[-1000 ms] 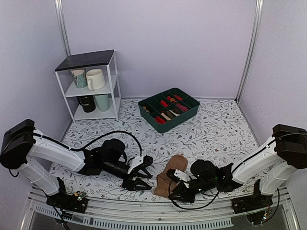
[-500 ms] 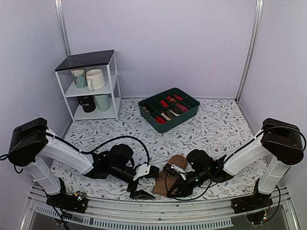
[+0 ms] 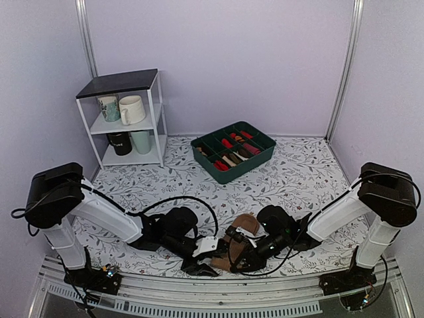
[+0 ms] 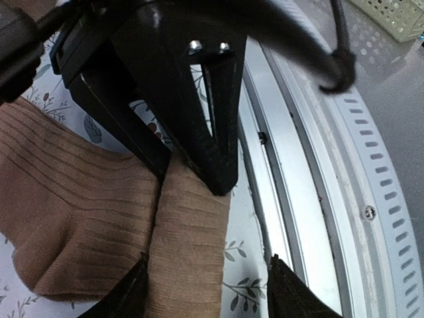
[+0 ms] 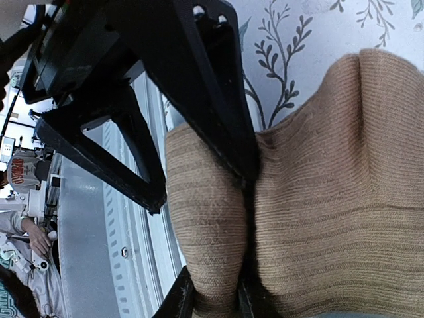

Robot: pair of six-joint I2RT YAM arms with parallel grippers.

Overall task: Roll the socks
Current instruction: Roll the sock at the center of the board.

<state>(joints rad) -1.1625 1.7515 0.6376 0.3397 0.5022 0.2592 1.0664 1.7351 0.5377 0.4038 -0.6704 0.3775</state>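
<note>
Nearest, beside the silver metal rail (image 4: 298, 199) at the front edge of the white floral-print surface (image 3: 291, 179): long tan-brown ribbed knit socks (image 5: 318, 199), bunched into a raised fold between the two arms

Right gripper (image 5: 212, 298): narrow, pinches that fold between its black fingers, knit pressed in from both sides

Left gripper (image 4: 209, 295): meets it head-on from the other side, jaws partly spread, straddles the same fold; one finger touches the crease, the other stands clear of the cloth on the rail side

Rest of the socks: spreads flat away from the rail, darker brown at the far end

Farther back, mid-surface: dark green plastic tray (image 3: 257, 161) split into compartments, holds small rolled bundles (image 3: 226, 143) in red, cream and dark cloth

Far left, by the wall: white frame rack (image 3: 119, 83) with a dark top, carries four mugs (image 3: 132, 109) on two shelves, one cream, one patterned, one black, one pale green
</note>
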